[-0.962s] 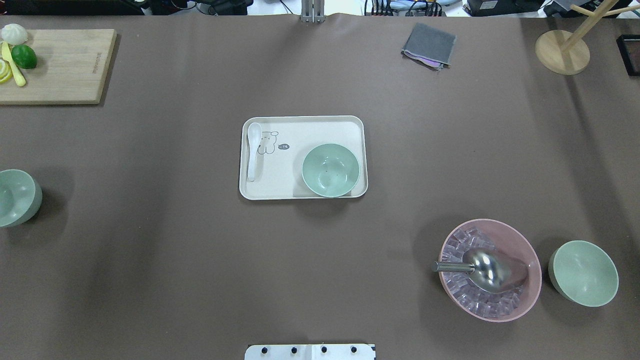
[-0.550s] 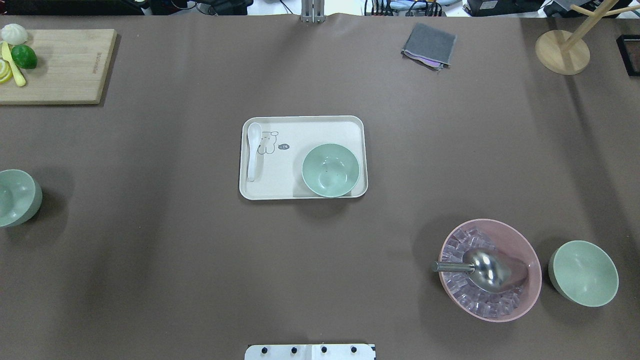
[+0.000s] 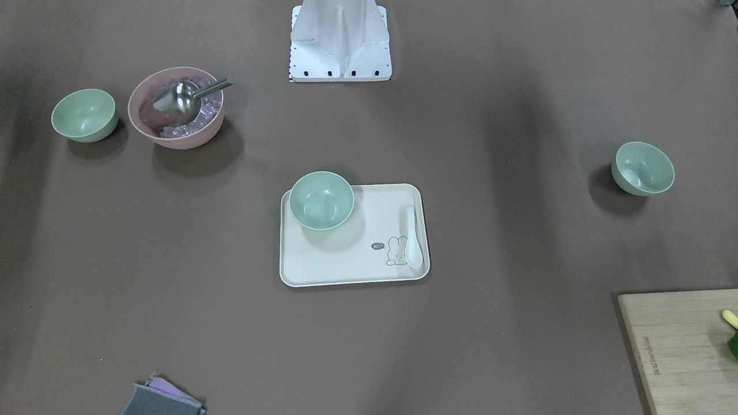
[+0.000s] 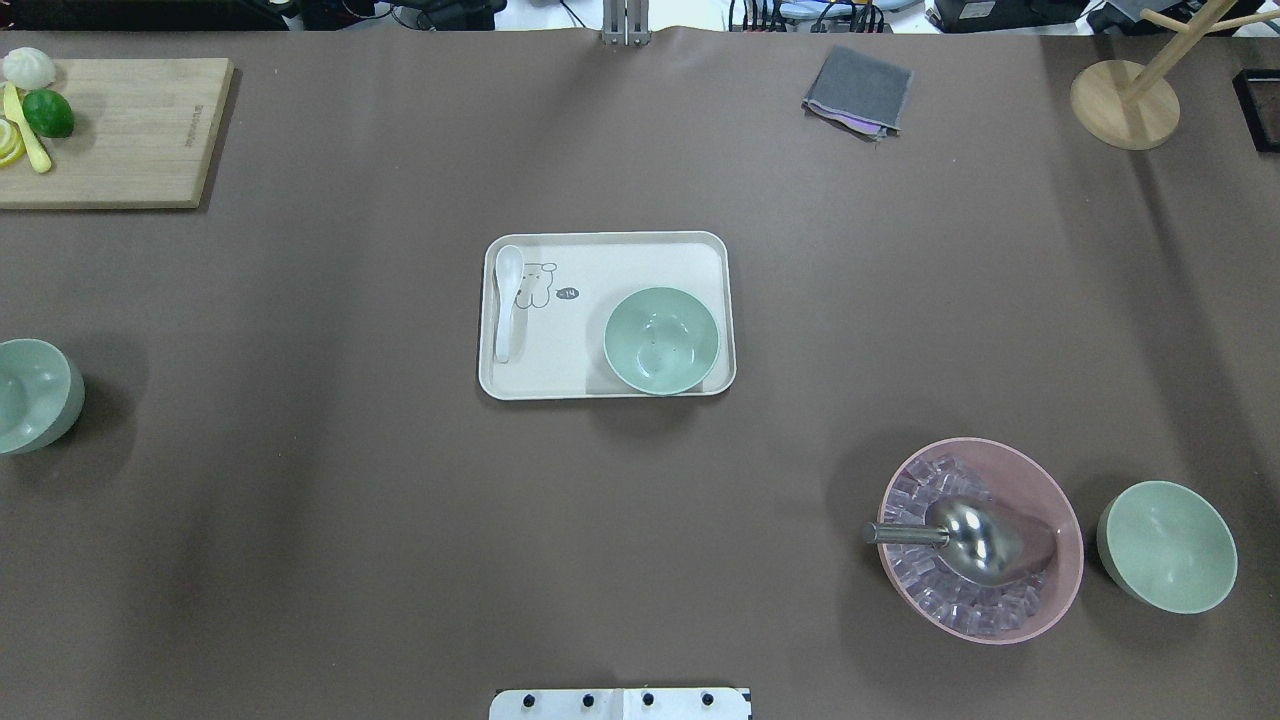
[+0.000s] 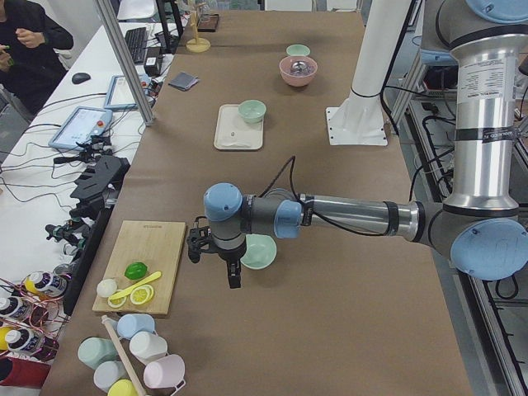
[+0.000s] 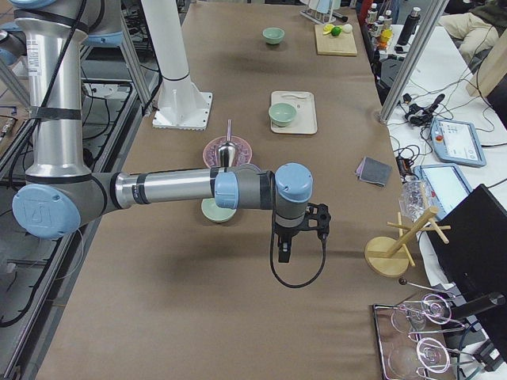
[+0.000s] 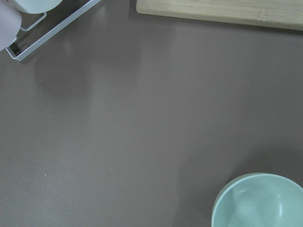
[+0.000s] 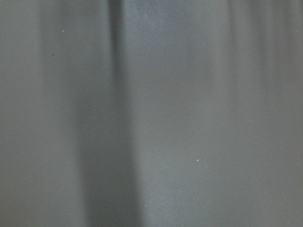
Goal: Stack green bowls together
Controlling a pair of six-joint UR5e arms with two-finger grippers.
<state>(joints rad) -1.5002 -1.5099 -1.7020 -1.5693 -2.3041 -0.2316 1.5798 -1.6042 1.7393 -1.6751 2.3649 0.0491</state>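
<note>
I cannot tell if the left gripper or right gripper is open. I am fearing bumping the pink bowl just beside that green bowl.

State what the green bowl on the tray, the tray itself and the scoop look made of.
Green bowl: likely matte plastic or melamine, with a soft, even sheen. Tray: similar cream plastic, with a printed rabbit. Scoop: polished metal, with mirror-like reflections.

All 3 upright, unstacked, well apart.
Mint-green center bowl on tray; right bowl beside pink bowl; left bowl alone.
</note>
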